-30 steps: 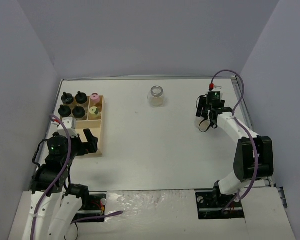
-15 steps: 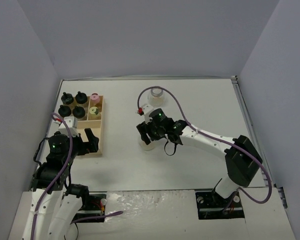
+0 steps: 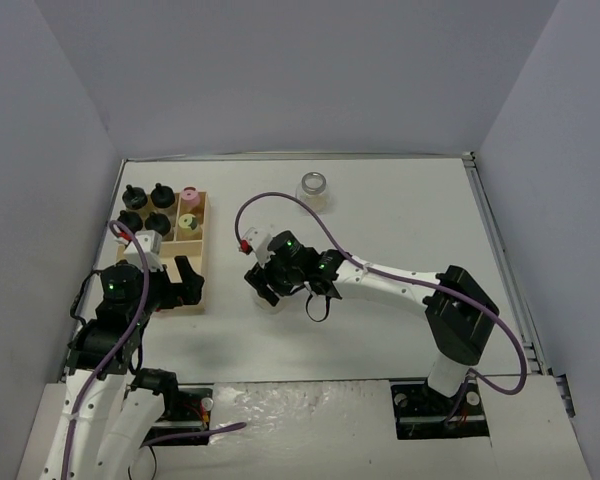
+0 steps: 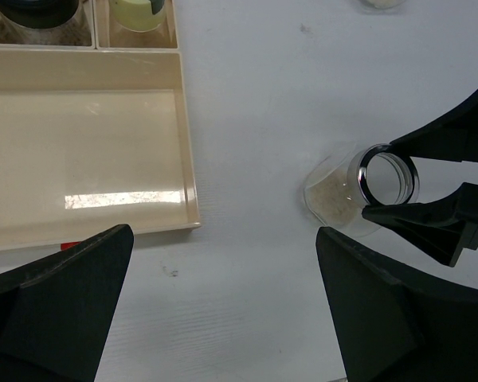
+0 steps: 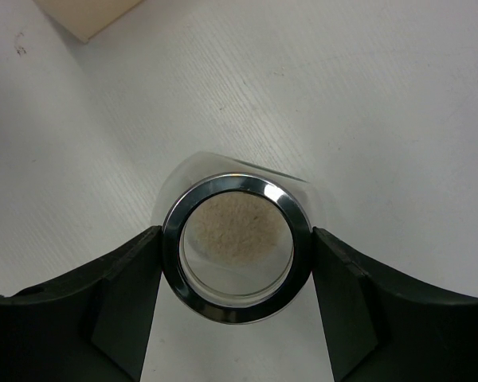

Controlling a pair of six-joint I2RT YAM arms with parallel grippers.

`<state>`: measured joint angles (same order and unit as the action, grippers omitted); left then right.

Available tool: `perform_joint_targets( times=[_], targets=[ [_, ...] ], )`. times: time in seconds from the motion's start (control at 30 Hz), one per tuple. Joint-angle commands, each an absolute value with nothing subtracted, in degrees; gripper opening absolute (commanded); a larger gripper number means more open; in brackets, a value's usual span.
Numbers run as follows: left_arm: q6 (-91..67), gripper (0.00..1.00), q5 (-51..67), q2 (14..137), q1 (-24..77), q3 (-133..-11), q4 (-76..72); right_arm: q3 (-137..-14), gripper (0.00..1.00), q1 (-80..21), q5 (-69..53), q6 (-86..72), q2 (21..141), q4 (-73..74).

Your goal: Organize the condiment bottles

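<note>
my right fingers clamped on the silver-rimmed jar between them, my left fingers spread wide and empty, wooden tray just ahead of them

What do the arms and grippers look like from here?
The left arm and right arm both have white links and black joints. Each carries a green wrist light and a looping purple cable with a red plug. The left gripper and right gripper are black, each with two wedge-shaped fingers.
</note>
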<state>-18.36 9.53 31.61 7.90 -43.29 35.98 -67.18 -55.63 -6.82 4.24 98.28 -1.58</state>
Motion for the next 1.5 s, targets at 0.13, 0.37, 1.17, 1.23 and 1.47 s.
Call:
perform_joint_targets(
  times=[0.13,0.37,1.17,1.23,1.47],
  targets=[
    [-16.19,0.97,14.01,33.94,7.65,-46.17,32.14,-66.51,1.0,-56.85,-8.02,3.56,91.23,-2.36],
    [-14.42,0.97,22.69,40.87,8.33,-52.5,33.74,-62.64,1.0,-56.1,-2.8,1.43,79.68,-0.28],
    [-3.68,0.97,7.02,79.58,39.67,-70.64,35.53,-41.03,1.0,-44.82,22.04,-19.49,34.7,11.33],
    [-3.2,0.97,7.03,81.91,40.37,-70.99,35.99,-40.88,1.0,-44.82,21.33,-20.0,34.22,11.67],
    [-2.54,0.97,5.04,85.21,43.03,-71.45,37.36,-41.31,1.0,-44.82,20.12,-20.5,36.77,11.94]
  ],
)
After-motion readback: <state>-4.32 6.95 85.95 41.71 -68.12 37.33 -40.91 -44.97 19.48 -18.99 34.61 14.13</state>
